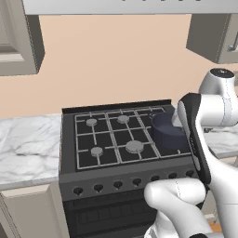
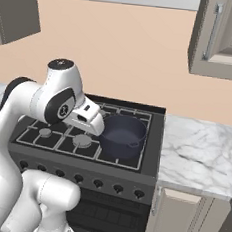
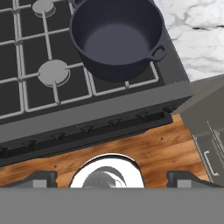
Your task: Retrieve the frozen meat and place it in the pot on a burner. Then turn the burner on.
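Hand view: empty pot (image 3: 117, 39) sits on the stove (image 3: 48, 105)

arm bent high, tool (image 3: 112, 178) aimed downward, fingers spread apart

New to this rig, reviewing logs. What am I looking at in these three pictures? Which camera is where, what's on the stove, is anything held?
It is a rendered kitchen with a white robot arm on a base that can drive. Two pictures come from cameras on the base, behind the arm to its left and right; both look down at the same stove. The third comes from a camera on the hand, looking along the gripper, whose two dark fingertips rise at the bottom.

On the stove's right side stands the pot, dark and round with side handles. The hand view looks into it: it is empty. Burner caps sit to its left, and a row of knobs runs along the stove front. Marble counter lies on either side.

The fingers stand wide apart with nothing between them, so nothing is held.
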{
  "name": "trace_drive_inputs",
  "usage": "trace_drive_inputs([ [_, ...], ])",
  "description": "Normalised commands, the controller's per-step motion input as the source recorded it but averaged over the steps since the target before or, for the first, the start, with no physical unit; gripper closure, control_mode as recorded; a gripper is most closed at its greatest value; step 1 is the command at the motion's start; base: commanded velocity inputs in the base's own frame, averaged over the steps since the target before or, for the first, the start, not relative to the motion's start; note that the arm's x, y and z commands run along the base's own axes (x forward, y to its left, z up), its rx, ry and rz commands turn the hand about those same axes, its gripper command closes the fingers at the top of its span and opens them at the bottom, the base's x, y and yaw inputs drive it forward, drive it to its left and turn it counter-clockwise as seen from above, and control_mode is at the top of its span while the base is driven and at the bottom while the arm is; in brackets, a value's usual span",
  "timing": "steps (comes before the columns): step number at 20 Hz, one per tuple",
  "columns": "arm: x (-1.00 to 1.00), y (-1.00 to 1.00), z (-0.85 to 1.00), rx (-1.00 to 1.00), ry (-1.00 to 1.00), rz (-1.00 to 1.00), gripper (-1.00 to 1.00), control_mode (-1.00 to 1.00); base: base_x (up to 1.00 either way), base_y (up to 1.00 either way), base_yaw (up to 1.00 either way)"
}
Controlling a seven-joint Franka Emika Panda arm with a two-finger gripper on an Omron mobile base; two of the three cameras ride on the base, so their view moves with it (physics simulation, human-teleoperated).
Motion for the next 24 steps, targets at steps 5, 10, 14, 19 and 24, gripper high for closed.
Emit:
trace_drive_inputs([
  [5,0.00,0.00,0.00,0.00,0.00,0.00,-1.00,-1.00,0.00,0.00,0.00],
  [10,0.00,0.00,0.00,0.00,0.00,0.00,-1.00,-1.00,0.00,0.00,0.00],
  [14,0.00,0.00,0.00,0.00,0.00,-0.20,-1.00,-1.00,0.00,0.00,0.00],
  [19,0.00,0.00,0.00,0.00,0.00,-0.43,-1.00,-1.00,0.00,0.00,0.00],
  [24,0.00,-0.03,0.00,0.00,0.00,-0.29,-1.00,-1.00,0.00,0.00,0.00],
])
